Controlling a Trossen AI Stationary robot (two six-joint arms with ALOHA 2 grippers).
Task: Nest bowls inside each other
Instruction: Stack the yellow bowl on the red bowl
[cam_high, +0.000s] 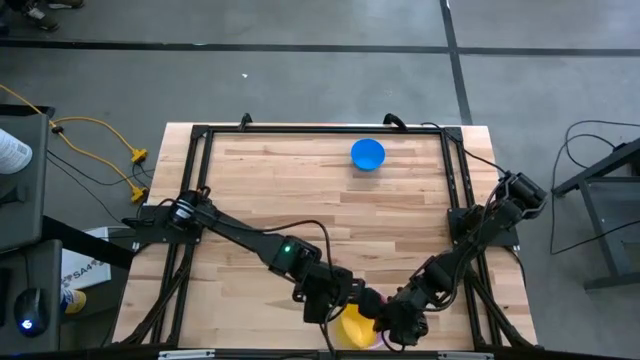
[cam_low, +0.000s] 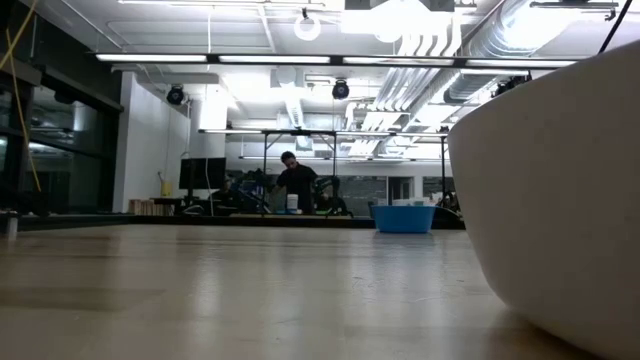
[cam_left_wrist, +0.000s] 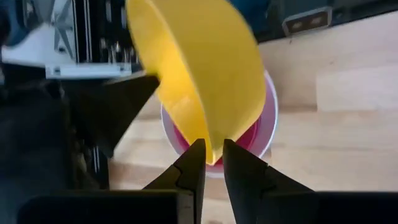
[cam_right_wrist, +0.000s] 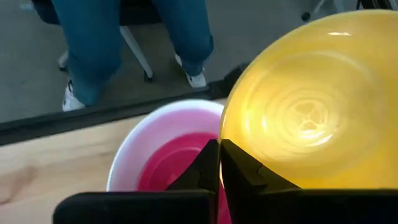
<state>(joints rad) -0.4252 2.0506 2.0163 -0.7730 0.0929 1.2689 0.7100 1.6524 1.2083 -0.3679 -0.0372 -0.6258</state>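
The rim of the yellow bowl (cam_left_wrist: 199, 68) is pinched between the two dark fingers of the left gripper (cam_left_wrist: 213, 163), which are drawn close with only the thin plastic wall between them; the bowl is held steeply tilted above the stack beneath it. In the high view the left gripper (cam_high: 335, 298) is seen at the near edge of the table (cam_high: 300, 190), just beside the yellow bowl (cam_high: 352, 328). The fingers of the right gripper (cam_right_wrist: 219, 163) are shut on the rim of the yellow bowl, above the white bowl. Inside the white bowl a pink bowl (cam_right_wrist: 171, 163) is nested, and the same pair is seen below the yellow one from the left wrist, the white bowl (cam_left_wrist: 271, 118) ringing the pink bowl (cam_left_wrist: 247, 137). From above, the right gripper (cam_high: 398, 318) is placed just to the right of the stack. The blue bowl (cam_high: 367, 154) is left standing alone near the far edge, well apart from both arms, and is seen from the low camera as the blue bowl (cam_low: 403, 218) in the distance, with the white bowl (cam_low: 550, 180) looming close at the right. A person's legs (cam_right_wrist: 124, 43) in blue trousers are visible beyond the table edge.
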